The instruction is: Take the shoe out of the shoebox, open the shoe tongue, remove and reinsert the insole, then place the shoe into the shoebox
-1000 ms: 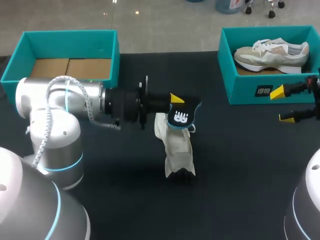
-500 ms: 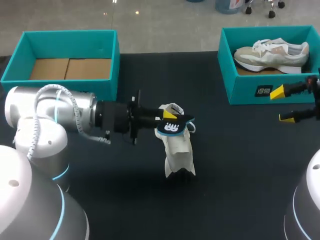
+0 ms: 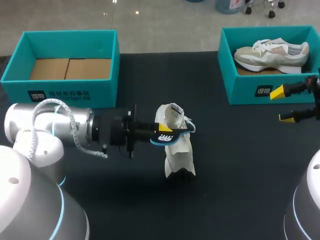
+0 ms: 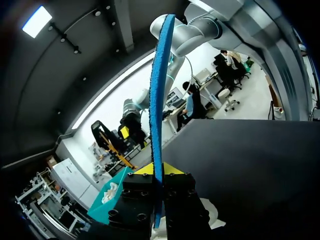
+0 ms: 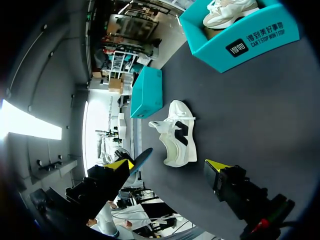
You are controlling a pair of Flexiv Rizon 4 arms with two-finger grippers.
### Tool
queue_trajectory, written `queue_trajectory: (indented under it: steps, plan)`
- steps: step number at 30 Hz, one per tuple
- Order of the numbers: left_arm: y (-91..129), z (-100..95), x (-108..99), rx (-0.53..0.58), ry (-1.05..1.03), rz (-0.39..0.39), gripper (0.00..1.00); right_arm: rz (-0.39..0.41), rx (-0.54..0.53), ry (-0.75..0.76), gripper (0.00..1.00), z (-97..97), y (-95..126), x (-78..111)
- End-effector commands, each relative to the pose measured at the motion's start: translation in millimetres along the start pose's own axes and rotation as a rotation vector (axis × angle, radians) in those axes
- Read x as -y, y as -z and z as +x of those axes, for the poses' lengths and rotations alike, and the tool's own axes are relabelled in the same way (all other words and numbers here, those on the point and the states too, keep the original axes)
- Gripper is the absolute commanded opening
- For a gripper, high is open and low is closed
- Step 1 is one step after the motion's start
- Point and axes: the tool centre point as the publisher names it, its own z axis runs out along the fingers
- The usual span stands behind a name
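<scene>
The left hand [image 3: 167, 131] is clenched on the insole [image 3: 159, 140]. It pinches the insole edge-on near one end, so most of its length stands out ahead of the fingers with nothing under it. The shoe [image 3: 179, 154] rests on the tabletop [image 3: 235, 165] just under and ahead of that hand, with its collar end close by the fingertips, and nothing is pinning it down. The right hand [image 3: 287, 105] hangs released, well apart beyond the shoe, beside the other shoebox [image 3: 260, 92] with a second shoe [image 3: 272, 52] in it. The empty shoebox [image 3: 65, 92] lies behind the left hand's wrist.

The main risk, as I judge it, is the loose shoe. If the insole's free end catches on the collar or tongue, the push will likely slide or tip the shoe instead of seating the insole. The long unsupported part may also buckle or fold inside. With so narrow a pinch, the insole could twist or slip from the fingers. The laces near the fingertips could snag too.
</scene>
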Motion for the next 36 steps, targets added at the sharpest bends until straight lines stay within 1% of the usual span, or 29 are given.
queue_trajectory:
  steps: [1, 4, 5, 8, 10, 12, 15, 24, 28, 31, 36]
  plan:
    - [-1.0, 0.3, 0.2, 0.0, 0.0, -0.003, 0.0, -0.001, 0.003, -0.001, 1.0, 0.2, 0.0, 1.1]
    - [-1.0, 0.3, 0.2, 0.0, 0.0, -0.003, 0.0, -0.001, 0.003, -0.001, 1.0, 0.2, 0.0, 1.1]
    - [-2.0, 3.0, -1.0, -0.012, 0.03, 0.023, 0.0, -0.001, 0.003, -0.001, 1.0, 0.2, 0.0, 1.1]
    - [-4.0, 11.0, -10.7, -0.057, 0.063, 0.017, 0.0, -0.001, 0.003, -0.001, 1.0, 0.2, 0.0, 1.1]
    - [-3.9, 14.7, -17.2, -0.055, 0.092, 0.039, 0.0, -0.001, 0.003, -0.001, 1.0, 0.2, 0.0, 1.1]
    - [-3.3, 20.1, -23.7, -0.08, 0.1, 0.036, 0.0, -0.001, 0.003, -0.001, 1.0, 0.2, 0.0, 1.1]
    - [-2.2, 24.2, -30.2, -0.09, 0.099, 0.036, 0.0, -0.001, 0.003, -0.001, 1.0, 0.2, 0.0, 1.1]
    - [-0.8, 21.8, -49.3, -0.104, 0.088, 0.028, 0.0, -0.001, 0.003, -0.001, 1.0, 0.2, 0.0, 1.1]
    - [0.1, 20.5, -59.2, -0.106, 0.085, 0.038, 0.0, -0.001, 0.003, -0.001, 1.0, 0.2, 0.0, 1.1]
    - [-0.2, 18.2, -58.9, -0.091, 0.086, 0.044, 0.0, -0.001, 0.003, -0.001, 1.0, 0.2, 0.0, 1.1]
    - [-2.8, 17.0, -51.2, -0.086, 0.084, 0.057, 0.0, -0.001, 0.003, -0.001, 1.0, 0.2, 0.0, 1.1]
